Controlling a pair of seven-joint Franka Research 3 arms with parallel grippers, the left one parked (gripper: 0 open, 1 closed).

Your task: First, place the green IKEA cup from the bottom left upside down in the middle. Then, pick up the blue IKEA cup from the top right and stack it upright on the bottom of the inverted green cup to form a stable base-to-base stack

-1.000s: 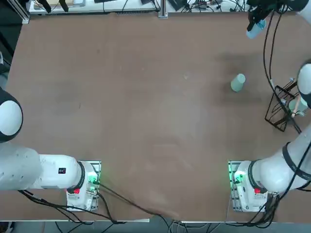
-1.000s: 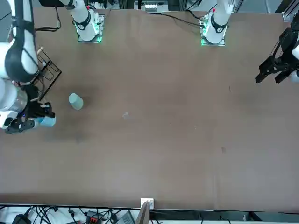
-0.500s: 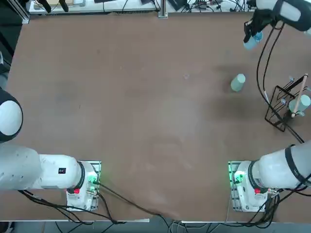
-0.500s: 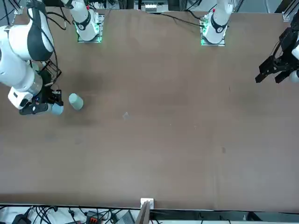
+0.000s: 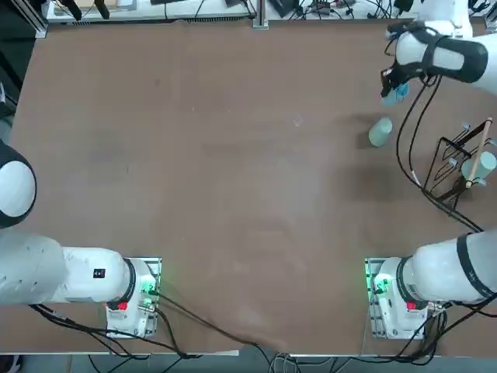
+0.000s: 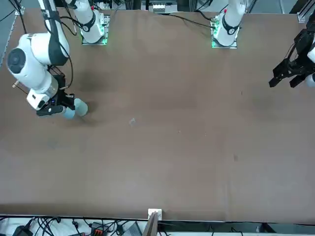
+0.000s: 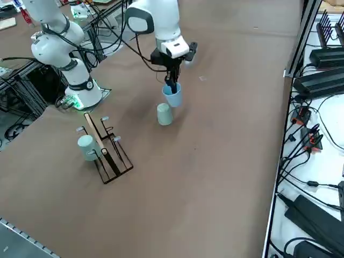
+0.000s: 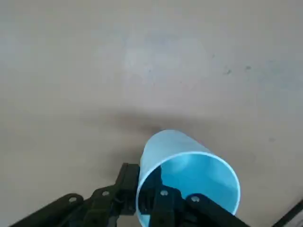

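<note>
The green cup (image 5: 380, 132) (image 6: 80, 107) (image 7: 164, 114) stands on the table right of the middle and looks mouth-down. My right gripper (image 5: 392, 84) (image 6: 55, 110) (image 7: 171, 85) (image 8: 150, 201) hangs just beyond it, toward the table's far edge, shut on the rim of the blue cup (image 5: 395, 95) (image 6: 68, 112) (image 7: 172, 95) (image 8: 189, 172). One finger is inside the cup's wall and one outside. The blue cup is mouth-up, in the air, close beside the green cup and apart from it. The wrist view does not show the green cup.
A black wire rack (image 5: 450, 167) (image 7: 110, 153) stands at the table's right edge with a pale aqua cup (image 5: 481, 165) (image 7: 86, 146) hung on it. The right arm's cable loops down between the rack and the green cup.
My right gripper has carried the blue cup from the far right corner inward and toward the robot, to just beside the green cup. The green cup has not moved.
</note>
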